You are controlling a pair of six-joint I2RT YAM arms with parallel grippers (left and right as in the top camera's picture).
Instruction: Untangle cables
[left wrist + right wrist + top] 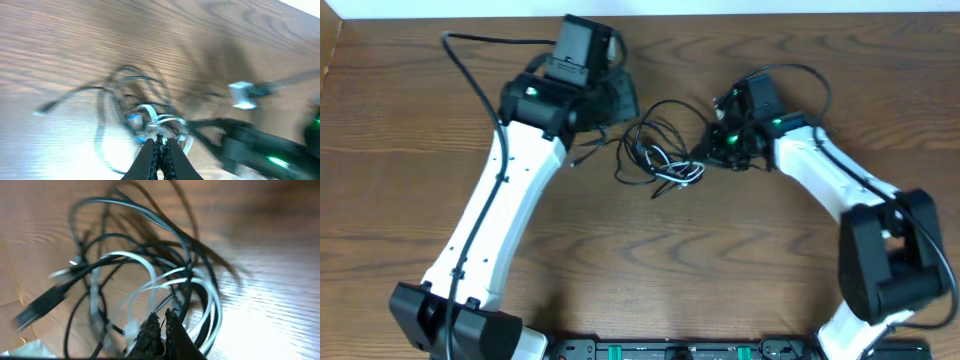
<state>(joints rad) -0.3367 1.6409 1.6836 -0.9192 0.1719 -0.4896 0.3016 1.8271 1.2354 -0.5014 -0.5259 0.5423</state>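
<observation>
The black cable and the white cable lie tangled in one bunch at the table's middle back. One black plug end trails out to the left. My left gripper is shut and empty, just left of the bunch. In the blurred left wrist view its tips point at the white loops. My right gripper is at the bunch's right edge. In the right wrist view its fingers are shut inside the loops, with a white loop running into the tips and black cable around them.
The wooden table carries nothing else. Thick black cords run along both arms. The right arm, with a green light, shows at the right of the left wrist view. A black plug lies at the left of the right wrist view.
</observation>
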